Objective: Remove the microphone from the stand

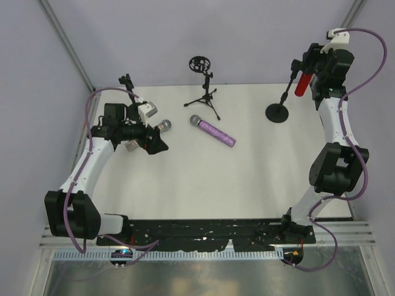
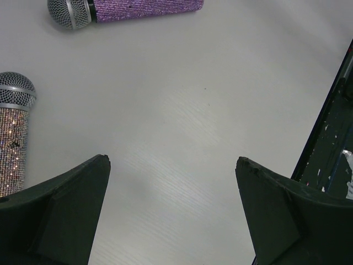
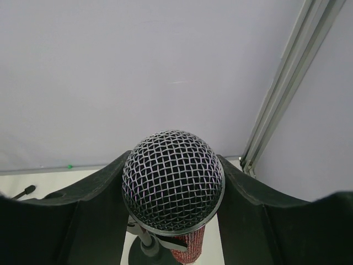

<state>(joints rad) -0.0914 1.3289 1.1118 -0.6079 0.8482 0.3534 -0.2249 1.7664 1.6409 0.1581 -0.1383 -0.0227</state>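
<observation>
- The red microphone is on the stand at the far right of the desk, head up, leaning over the round base.
- The right fingers are clenched on its upper end, one on each side of the mesh head, and the grip looks centred.
- The pull should probably run along the microphone's own length, up and out of the holder. A sideways tug could tip or drag the stand.
- Lift slowly, watching whether the base rises with it. If it does, ease off and work it loose.
- The left fingers are released, spread wide above the desk beside a silver microphone, well apart from the stand.
- For the set-down, avoid the purple microphone lying mid-desk.
</observation>
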